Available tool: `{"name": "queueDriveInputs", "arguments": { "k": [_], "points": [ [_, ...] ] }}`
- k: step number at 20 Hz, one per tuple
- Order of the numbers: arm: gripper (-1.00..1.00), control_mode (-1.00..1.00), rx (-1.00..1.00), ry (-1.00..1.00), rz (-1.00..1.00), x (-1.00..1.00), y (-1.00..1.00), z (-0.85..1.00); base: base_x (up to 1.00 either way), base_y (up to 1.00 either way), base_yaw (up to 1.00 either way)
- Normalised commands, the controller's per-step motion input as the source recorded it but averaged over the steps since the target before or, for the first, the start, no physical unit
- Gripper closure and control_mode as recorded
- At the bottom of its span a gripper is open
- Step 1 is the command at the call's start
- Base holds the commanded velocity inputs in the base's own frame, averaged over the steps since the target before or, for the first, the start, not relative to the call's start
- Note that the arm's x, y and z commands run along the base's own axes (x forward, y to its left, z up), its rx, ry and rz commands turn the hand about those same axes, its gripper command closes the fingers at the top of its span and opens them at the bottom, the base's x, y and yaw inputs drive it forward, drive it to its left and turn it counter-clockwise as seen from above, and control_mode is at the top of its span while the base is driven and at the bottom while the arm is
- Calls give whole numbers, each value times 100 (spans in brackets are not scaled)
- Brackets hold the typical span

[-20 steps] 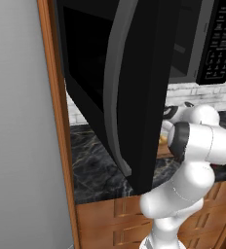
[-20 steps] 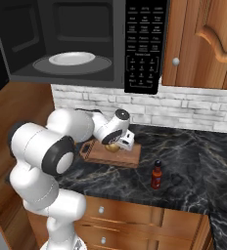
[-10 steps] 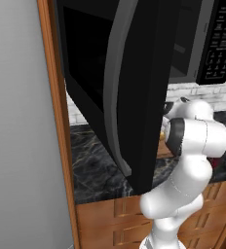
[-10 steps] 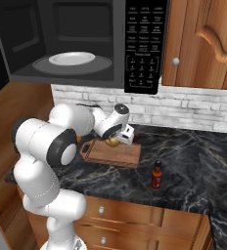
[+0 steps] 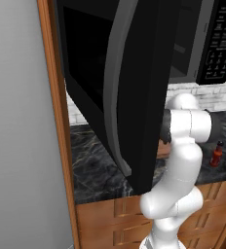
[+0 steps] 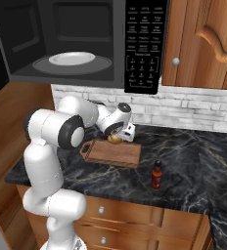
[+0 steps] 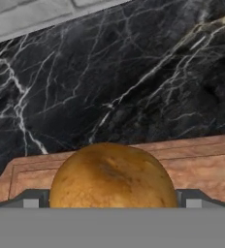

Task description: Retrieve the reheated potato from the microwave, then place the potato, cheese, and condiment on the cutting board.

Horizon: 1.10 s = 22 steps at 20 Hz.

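Note:
The brown potato (image 7: 113, 177) sits between my gripper's (image 7: 112, 199) two fingers, which press on its sides. In the right base view my gripper (image 6: 119, 138) holds the potato (image 6: 114, 140) low over the far edge of the wooden cutting board (image 6: 110, 153), close to the brick wall. The board's (image 7: 201, 162) rim lies just beneath the potato. The red condiment bottle (image 6: 157, 174) stands upright on the counter right of the board, apart from it; it is also at the right edge of the left base view (image 5: 216, 154). The black microwave (image 6: 142, 49) hangs open above. The cheese is out of view.
A white plate (image 6: 71, 59) lies inside the microwave. Its open door (image 5: 134, 87) juts out over the counter's left part. Black marble counter (image 6: 203, 161) stretches to the right, wooden cabinets (image 6: 203, 44) above it.
The arm has swung a little toward the wall, carrying the potato from over the board's middle to its far edge. The bottle and board have stayed put.

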Motion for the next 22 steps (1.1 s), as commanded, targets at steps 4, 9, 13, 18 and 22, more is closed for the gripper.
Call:
{"name": "queueDriveInputs", "arguments": {
  "k": [4, 9, 13, 18, 22],
  "points": [
    [-100, -100, 0, 0, 5, -5, -7, -86, 0, 0, 0],
    [-100, -100, 0, 0, 5, -21, -8, -97, 0, 0, 0],
    [-100, -100, 0, 0, 1, -81, -7, -98, 0, 0, 0],
    [-100, -100, 0, 2, 0, -100, -2, -100, 0, 0, 0],
    [-100, -100, 0, 6, 0, -100, -1, -100, 0, 0, 0]
  ]
}}
